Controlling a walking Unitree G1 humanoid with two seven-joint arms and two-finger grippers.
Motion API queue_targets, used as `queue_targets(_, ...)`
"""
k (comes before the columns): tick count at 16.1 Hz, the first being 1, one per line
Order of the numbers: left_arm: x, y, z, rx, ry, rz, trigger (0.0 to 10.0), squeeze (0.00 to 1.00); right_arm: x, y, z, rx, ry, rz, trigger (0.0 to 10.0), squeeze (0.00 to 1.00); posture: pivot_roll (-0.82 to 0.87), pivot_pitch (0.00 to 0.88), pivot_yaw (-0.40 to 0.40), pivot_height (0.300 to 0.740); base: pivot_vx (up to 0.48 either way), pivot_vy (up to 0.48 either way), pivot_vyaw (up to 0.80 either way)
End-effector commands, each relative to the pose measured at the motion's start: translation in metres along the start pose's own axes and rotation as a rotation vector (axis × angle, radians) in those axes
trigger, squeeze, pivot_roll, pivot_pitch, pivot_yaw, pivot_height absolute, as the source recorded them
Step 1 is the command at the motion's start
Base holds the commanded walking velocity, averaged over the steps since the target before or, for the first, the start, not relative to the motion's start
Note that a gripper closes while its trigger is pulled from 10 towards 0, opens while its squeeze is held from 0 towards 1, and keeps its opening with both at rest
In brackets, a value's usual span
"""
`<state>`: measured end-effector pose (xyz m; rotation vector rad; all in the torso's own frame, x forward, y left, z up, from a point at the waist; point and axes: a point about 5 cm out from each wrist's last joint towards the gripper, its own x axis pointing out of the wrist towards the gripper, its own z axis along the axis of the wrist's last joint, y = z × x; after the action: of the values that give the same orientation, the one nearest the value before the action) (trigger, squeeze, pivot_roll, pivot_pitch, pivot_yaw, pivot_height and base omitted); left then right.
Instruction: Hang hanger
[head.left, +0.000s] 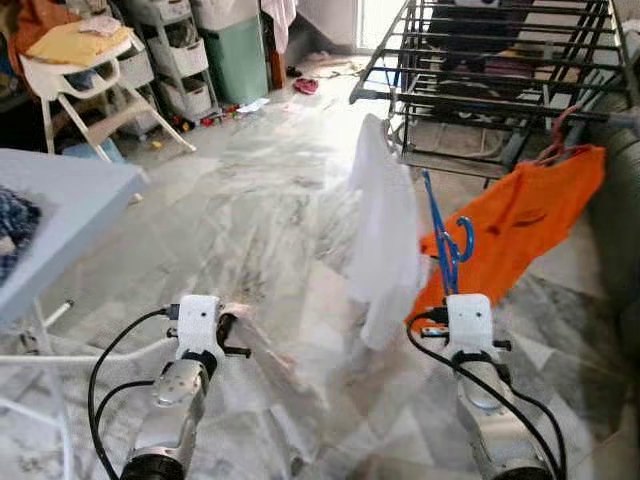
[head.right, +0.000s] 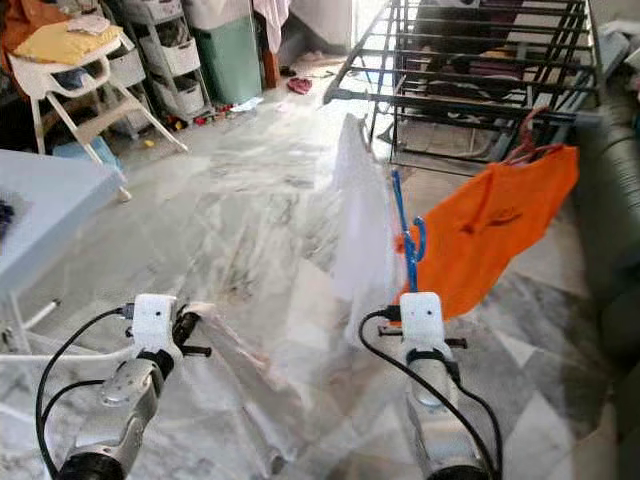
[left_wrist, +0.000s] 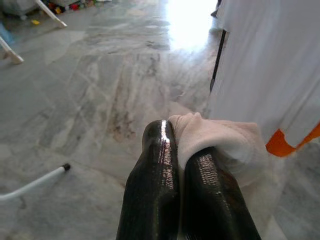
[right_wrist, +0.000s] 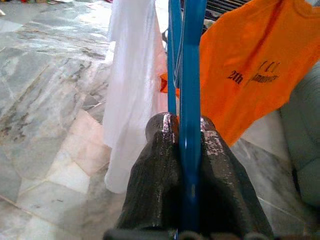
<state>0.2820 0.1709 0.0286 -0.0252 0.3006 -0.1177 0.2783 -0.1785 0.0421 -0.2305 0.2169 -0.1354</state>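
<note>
A: From the head views, where does the job stand?

B: The right pincer is clamped on a blue hanger, held upright, near and right of centre. A white garment hangs just left of it. The drying rack stands far right, with an orange shirt hung on it. I judge the hanger is being carried, not yet hung.

A: And the next move?

B: Probably lift the hook up and forward to a free rack bar, clear of the orange shirt.

A: Left wrist view?

B: The left pincer is closed on a bunched corner of white cloth. It seems to be a separate piece, not part of the hanging garment.

A: Right wrist view?

B: Black fingers squeeze the hanger's blue stem. Its top is cut off, so the hook is unseen here.

A: Anything else unclear?

B: Whether the white garment actually sits on the hanger; in the head views the hanger is seen nearly edge-on.
</note>
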Motion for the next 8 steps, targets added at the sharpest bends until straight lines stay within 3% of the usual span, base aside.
queue_targets(1,-0.0001,0.0069,0.0070,0.009,-0.021,0.013,10.0,0.00,0.0010,0.0047,0.0025,0.010,-0.009,0.011,10.0,0.00,-0.14,0.000,0.067,0.740,0.000,0.480,-0.56)
queue_targets(8,-0.0029,0.0054,0.0042,0.018,-0.011,0.005,10.0,0.00,0.0030,0.0064,0.0017,0.007,-0.008,0.018,10.0,0.00,-0.14,0.000,0.068,0.740,0.000,0.480,-0.57)
